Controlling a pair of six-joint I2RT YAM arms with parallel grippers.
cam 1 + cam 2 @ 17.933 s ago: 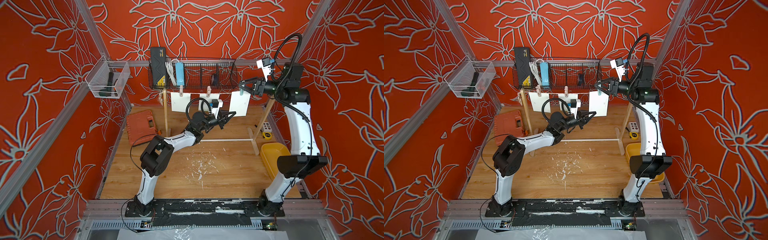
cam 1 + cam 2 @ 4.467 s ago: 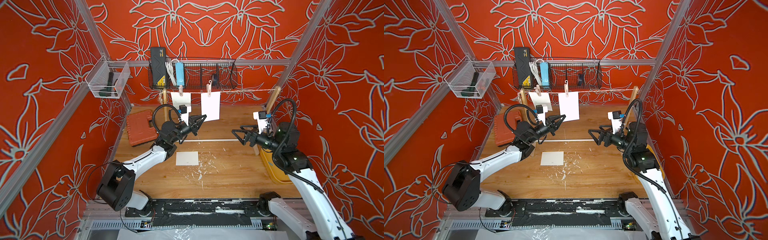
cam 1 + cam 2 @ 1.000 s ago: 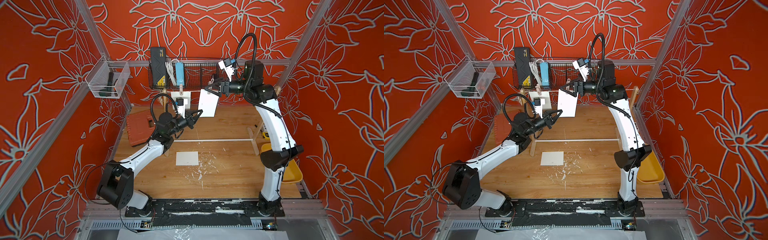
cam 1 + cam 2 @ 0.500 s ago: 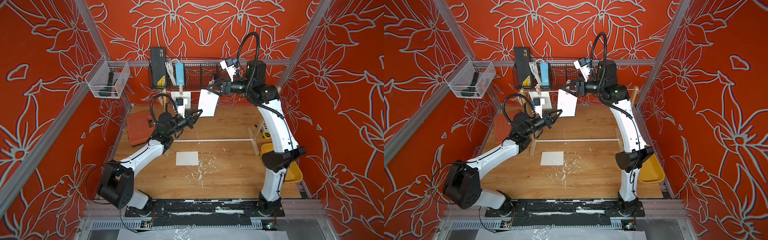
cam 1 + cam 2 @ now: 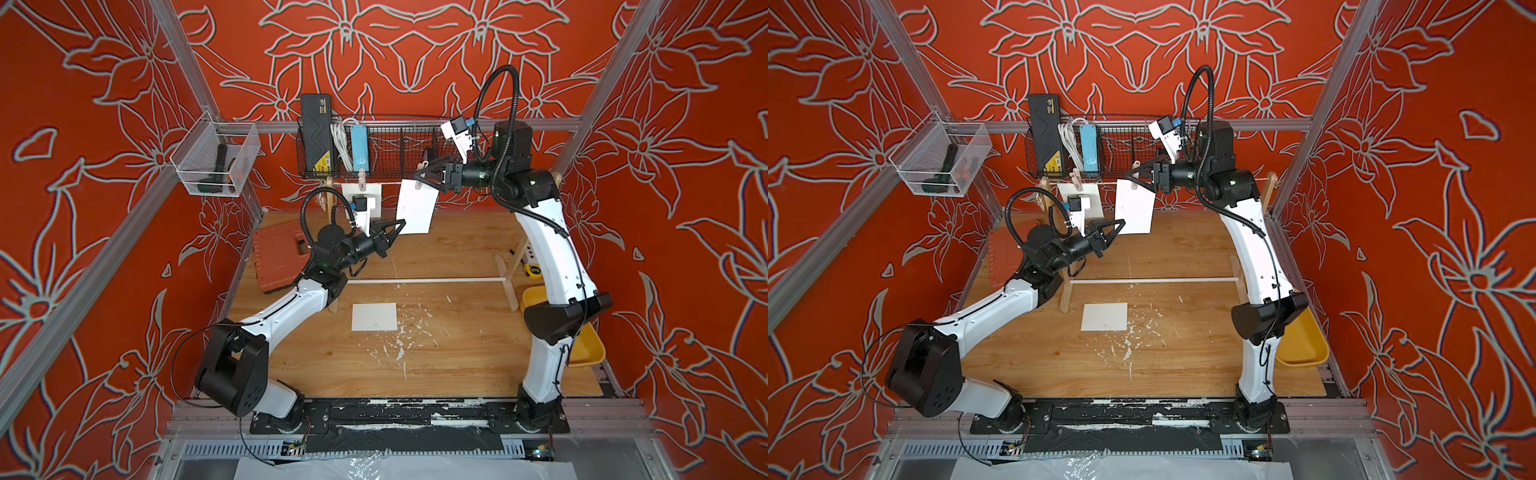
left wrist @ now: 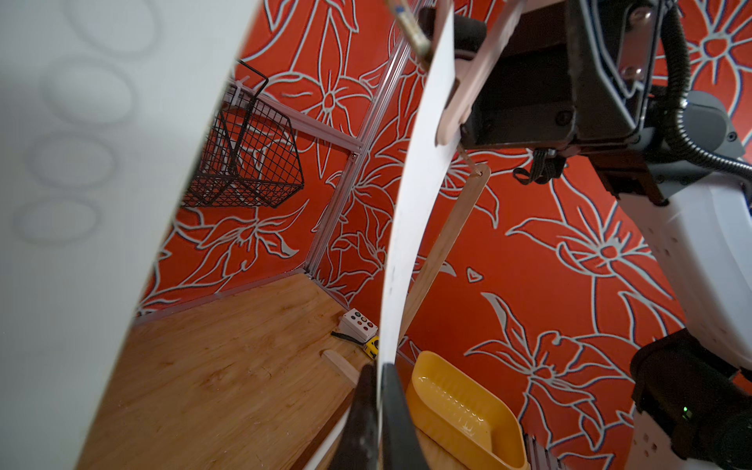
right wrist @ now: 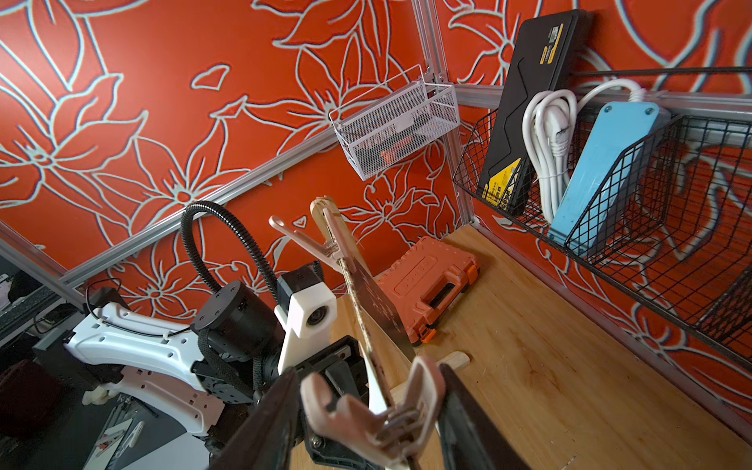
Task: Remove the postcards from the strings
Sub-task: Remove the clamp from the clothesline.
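Note:
A white postcard [image 5: 415, 205] [image 5: 1136, 208] hangs tilted from the string [image 5: 1108, 181] by a pink clothespeg [image 7: 366, 411]. My right gripper [image 5: 420, 176] [image 7: 368, 372] straddles that peg, one finger against each of its legs. My left gripper [image 5: 401, 226] [image 6: 378, 371] is shut on the card's lower corner, and the card [image 6: 415, 203] bows upward from it. A second postcard [image 5: 361, 198] hangs further left, partly hidden by my left wrist camera. A third postcard [image 5: 374, 316] [image 5: 1104, 316] lies flat on the wooden table.
The string's stand has two pale uprights [image 5: 524, 249] and a white base rod [image 5: 424, 280]. A yellow bin [image 5: 582, 349] sits at the right edge, an orange tool case [image 5: 278, 257] at the back left, and a black wire basket [image 5: 374, 153] on the back wall.
My right gripper's fingers are now slightly wider apart, around the clothespeg. The left gripper still holds the card's corner and both arms have moved to the left.

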